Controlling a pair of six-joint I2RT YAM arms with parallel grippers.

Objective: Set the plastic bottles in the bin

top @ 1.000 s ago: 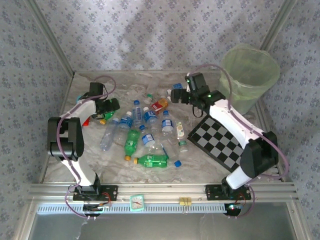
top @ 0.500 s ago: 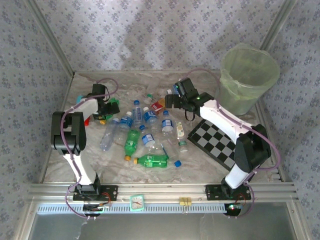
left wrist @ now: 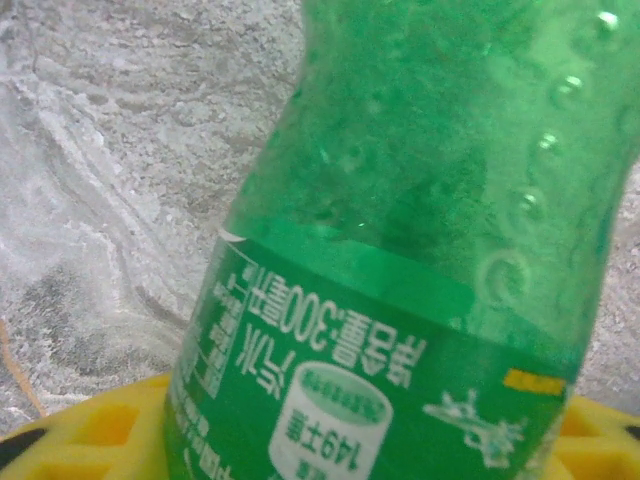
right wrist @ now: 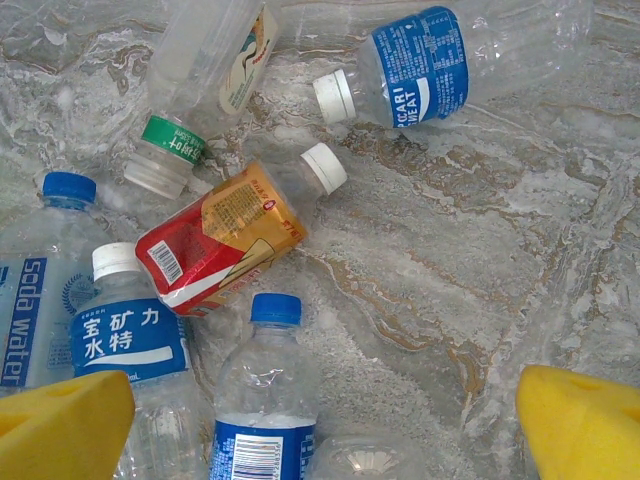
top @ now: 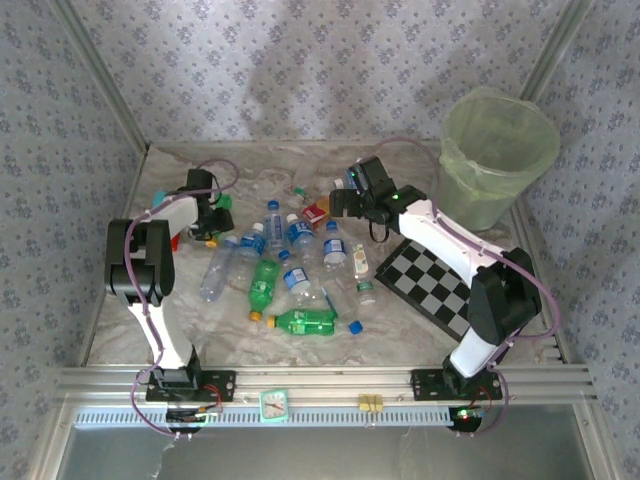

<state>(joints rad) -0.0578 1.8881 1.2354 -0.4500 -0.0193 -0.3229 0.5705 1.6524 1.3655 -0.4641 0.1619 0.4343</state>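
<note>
Plastic bottles (top: 297, 280): strewn flat mid-table on the grey marbled surface (top: 200, 320), beyond the near metal rail (top: 320, 380). Checkerboard (top: 435, 285) to their right. Left gripper (top: 212, 215) clamped on a green bottle (left wrist: 420, 250). Right gripper (top: 338, 200) spread wide above a red-orange labelled bottle (right wrist: 225, 240). Bin (top: 500, 150) upright in the far right corner. Blue-patterned wallpapered walls (top: 300, 70) behind.

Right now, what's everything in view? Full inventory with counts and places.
clear plastic bottles: about ten, mostly blue caps and labels, piled mid-table.
green plastic bottles: two loose, near edge of the pile.
red-orange-labelled bottle: one, white cap, far side of the pile.
round translucent bin: one, pale green, bag-lined, far right corner.
checkerboard: one, black-and-white, flat, right of the pile.
left gripper: yellow pads, closed on a third green bottle, far left.
right gripper: yellow pads, open, above the pile's far side.
</note>
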